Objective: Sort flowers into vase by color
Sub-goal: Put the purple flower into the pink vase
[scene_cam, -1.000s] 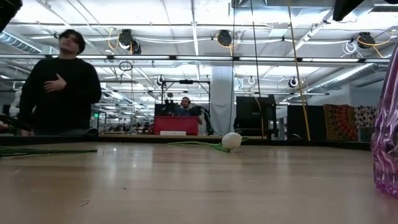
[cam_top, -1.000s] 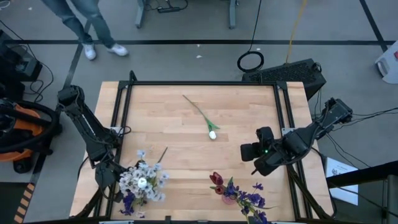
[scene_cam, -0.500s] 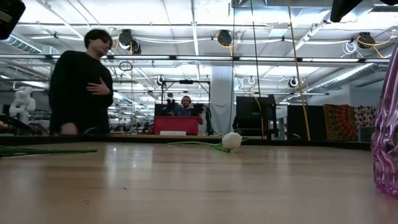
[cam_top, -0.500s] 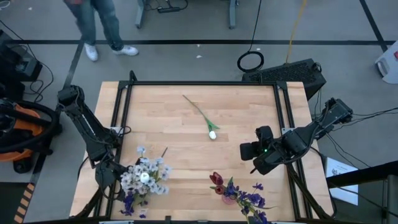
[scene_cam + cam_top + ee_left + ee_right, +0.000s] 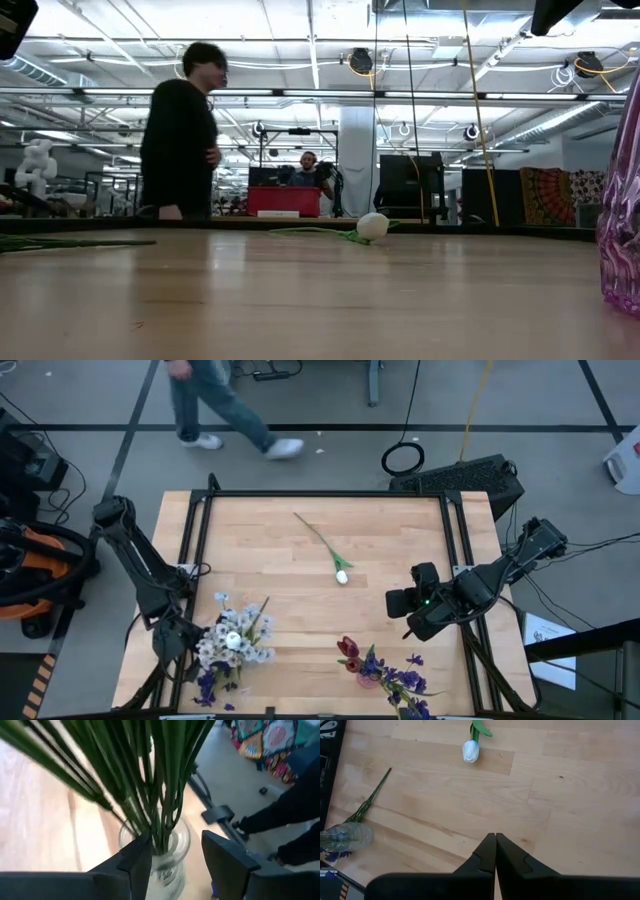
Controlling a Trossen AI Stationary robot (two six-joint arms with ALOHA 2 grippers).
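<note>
A clear glass vase at the table's near left holds a bunch of green stems with white and pale-blue blossoms. My left gripper is open; its fingers stand either side of the vase's neck, where the stems go in. A white tulip lies on its side mid-table. The purple vase near the front edge holds dark red tulips and purple sprigs. My right gripper hangs shut above the table's right part, holding nothing.
The black table frame runs along the edges. In the low view the purple vase stands close at the right and the white tulip farther off. A person walks on the floor past the far edge.
The bunch of white blossoms in the clear vase has shifted a little toward the far edge, and a green stem beside it now leans out further. Neither arm has changed place. The person beyond the far edge has walked toward the right.
</note>
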